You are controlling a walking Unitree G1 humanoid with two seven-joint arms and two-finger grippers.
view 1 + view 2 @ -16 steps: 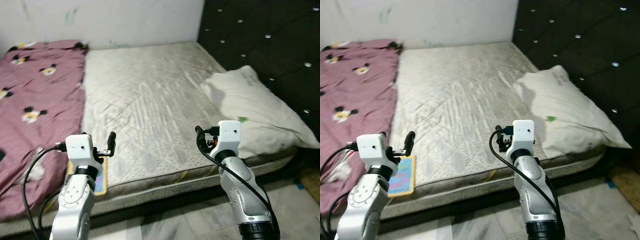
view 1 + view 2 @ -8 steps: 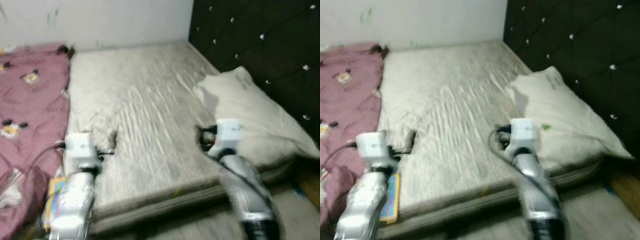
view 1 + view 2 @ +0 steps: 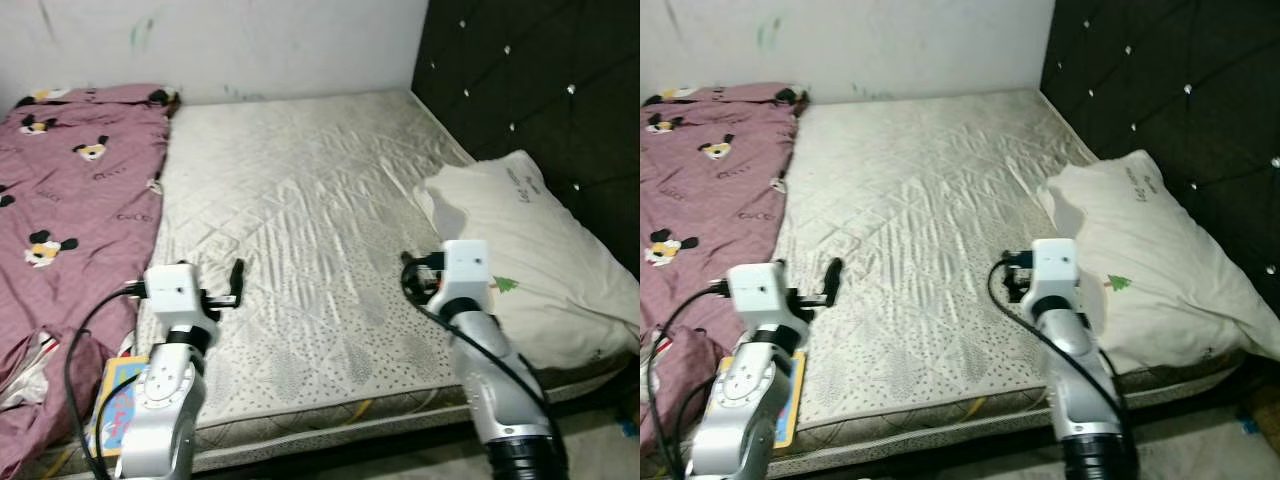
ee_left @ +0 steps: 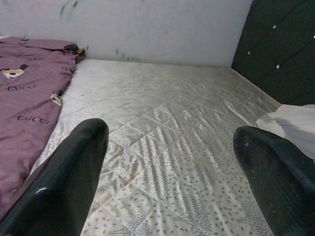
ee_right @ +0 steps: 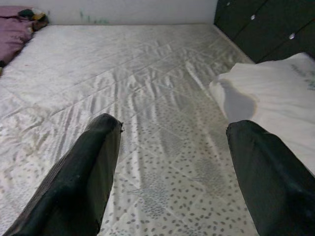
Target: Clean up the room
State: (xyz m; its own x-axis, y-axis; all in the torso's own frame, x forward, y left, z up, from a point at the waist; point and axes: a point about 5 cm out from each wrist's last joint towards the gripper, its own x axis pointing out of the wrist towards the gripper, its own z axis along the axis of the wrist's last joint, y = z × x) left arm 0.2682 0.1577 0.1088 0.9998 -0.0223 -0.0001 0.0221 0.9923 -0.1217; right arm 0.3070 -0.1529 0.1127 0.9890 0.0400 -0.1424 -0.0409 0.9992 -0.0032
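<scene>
Left gripper [image 4: 167,172] fingers spread wide apart, empty, held over the near edge of the mattress [image 3: 300,230]. Right gripper [image 5: 170,172] also spread apart and empty, over the mattress just beside the pillow [image 3: 525,255].

Likely task items, judged from the mess: white pillow lying skewed on the robot's right side of the bed against the dark tufted headboard [image 3: 540,80]; maroon cartoon-print blanket [image 3: 70,190] bunched along the left side, spilling off the near edge; a flat colourful book [image 3: 790,395] at the near left corner, half under the left arm.

Handling guesses: pillow soft, light, bulky, will sag — pinch a corner or edge seam nearest the right gripper, not the puffy middle. Blanket limp, heavier, drags; grab a bunched fold or the hem, probably both grippers needed. Book stiff, thin, lies flat on the fabric, so hard to get a finger under; take it by an overhanging edge.

Mattress cover quilted, looks slippery-smooth.
</scene>
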